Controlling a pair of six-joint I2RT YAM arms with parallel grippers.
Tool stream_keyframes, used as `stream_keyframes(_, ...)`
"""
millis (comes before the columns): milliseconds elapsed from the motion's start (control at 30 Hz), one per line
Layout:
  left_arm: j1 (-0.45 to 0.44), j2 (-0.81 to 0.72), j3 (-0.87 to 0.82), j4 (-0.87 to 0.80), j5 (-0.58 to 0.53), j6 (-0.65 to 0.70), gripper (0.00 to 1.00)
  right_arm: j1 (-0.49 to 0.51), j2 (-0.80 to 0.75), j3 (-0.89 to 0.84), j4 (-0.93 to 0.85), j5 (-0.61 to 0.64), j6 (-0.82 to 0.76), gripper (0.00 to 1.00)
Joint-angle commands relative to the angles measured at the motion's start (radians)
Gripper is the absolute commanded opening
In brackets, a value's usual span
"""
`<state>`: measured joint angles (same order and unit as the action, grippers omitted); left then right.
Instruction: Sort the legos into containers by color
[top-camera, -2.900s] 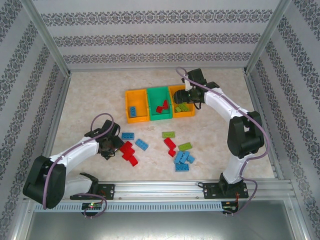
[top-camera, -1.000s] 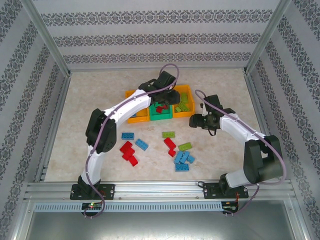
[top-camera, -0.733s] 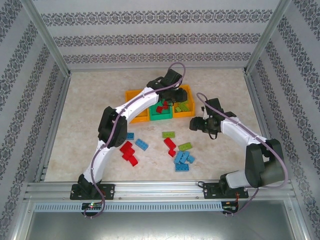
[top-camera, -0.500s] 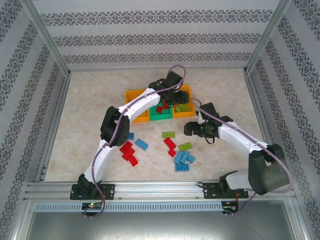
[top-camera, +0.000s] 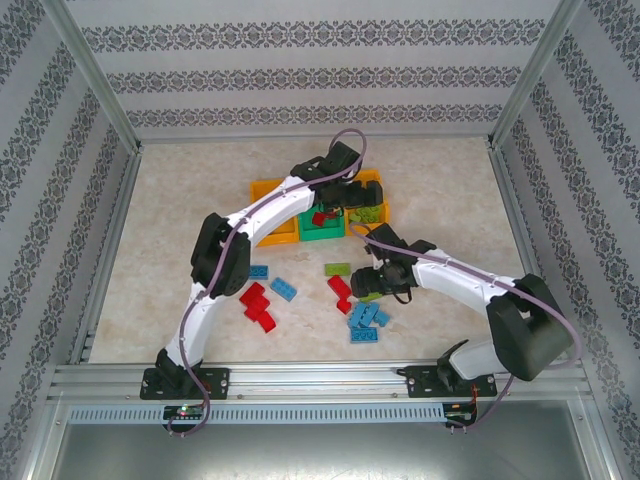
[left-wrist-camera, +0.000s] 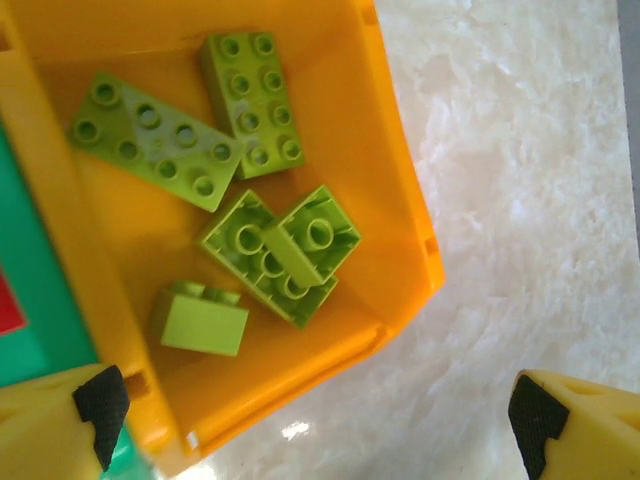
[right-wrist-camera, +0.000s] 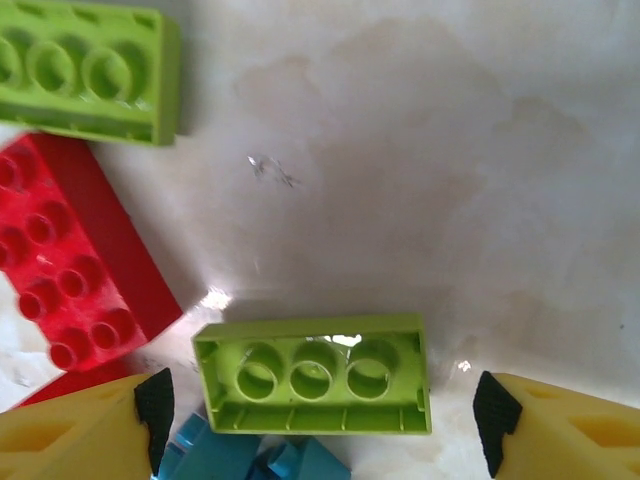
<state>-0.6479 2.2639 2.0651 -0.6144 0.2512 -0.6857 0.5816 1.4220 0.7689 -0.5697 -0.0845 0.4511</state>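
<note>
My left gripper (top-camera: 349, 203) hangs open over the seam between the green container (top-camera: 322, 233) and the right orange container (left-wrist-camera: 400, 200); nothing is between its fingertips (left-wrist-camera: 100, 408). That orange bin holds several light green legos (left-wrist-camera: 280, 255). Red legos (top-camera: 322, 215) lie in the green bin. My right gripper (top-camera: 368, 284) is low over the loose pile and open, its fingertips (right-wrist-camera: 155, 405) on either side of an upside-down light green lego (right-wrist-camera: 315, 375) without touching it.
Loose bricks lie across the middle of the table: blue ones (top-camera: 283, 289), a red cluster (top-camera: 258, 305), a green one (top-camera: 337, 269) and a blue heap (top-camera: 365, 320). A red brick (right-wrist-camera: 70, 270) and blue bricks (right-wrist-camera: 250, 460) crowd the green one. The left orange bin (top-camera: 262, 192) is partly behind the left arm.
The left gripper has opened wide above the bins and moved far to the back right. The right arm swung from beside the bins toward the front, down over the loose light green brick.
</note>
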Motion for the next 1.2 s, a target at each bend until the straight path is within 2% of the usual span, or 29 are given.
stream_keyframes(0,-0.006,-0.094,-0.069,0.002,-0.039,0.001,1.0,0.017,0.02,0.001,-0.067,0.059,0.036,0.77)
stream_keyframes(133,-0.001,-0.168,-0.172,0.041,-0.064,-0.009,0.99,0.016,0.022,-0.006,-0.059,0.064,0.056,0.67)
stream_keyframes(333,0.006,-0.218,-0.25,0.054,-0.073,-0.018,1.0,-0.002,0.083,0.006,-0.042,0.086,0.048,0.6)
stream_keyframes(733,0.016,-0.288,-0.344,0.077,-0.097,-0.031,1.0,-0.137,0.111,0.038,0.022,0.078,0.028,0.57)
stream_keyframes(833,0.017,-0.296,-0.351,0.076,-0.102,-0.031,1.0,-0.146,0.116,0.072,0.015,0.072,0.016,0.6)
stream_keyframes(900,0.017,-0.305,-0.361,0.074,-0.11,-0.032,0.99,-0.144,0.108,0.083,0.006,0.065,0.018,0.66)
stream_keyframes(1167,0.023,-0.358,-0.434,0.09,-0.135,-0.031,1.0,-0.12,0.032,0.066,-0.019,0.048,0.125,0.83)
